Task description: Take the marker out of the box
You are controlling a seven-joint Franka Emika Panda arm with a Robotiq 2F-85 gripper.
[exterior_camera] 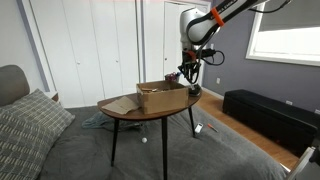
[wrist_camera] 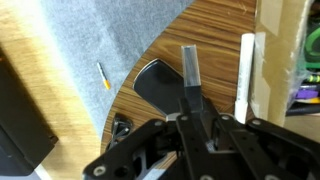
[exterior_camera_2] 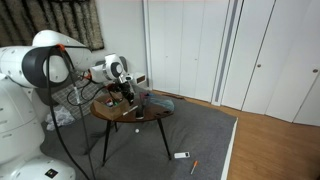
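The brown cardboard box [exterior_camera: 160,96] stands on the round wooden table [exterior_camera: 125,108]; in the wrist view its wall [wrist_camera: 272,60] is at the right. My gripper [exterior_camera: 190,76] hangs just beside the box, over the table's edge, and also shows in an exterior view [exterior_camera_2: 127,90]. In the wrist view the jaws [wrist_camera: 192,112] are shut on a dark marker [wrist_camera: 190,68] that sticks out past the fingertips, outside the box and above the tabletop. A white pen-like stick [wrist_camera: 245,75] lies on the table against the box wall.
A black oval object [wrist_camera: 155,85] lies on the table under the marker. An orange pen [wrist_camera: 104,78] lies on the grey carpet below. Coloured items [wrist_camera: 305,92] show inside the box. A bed [exterior_camera: 30,125] and a dark bench [exterior_camera: 265,115] flank the table.
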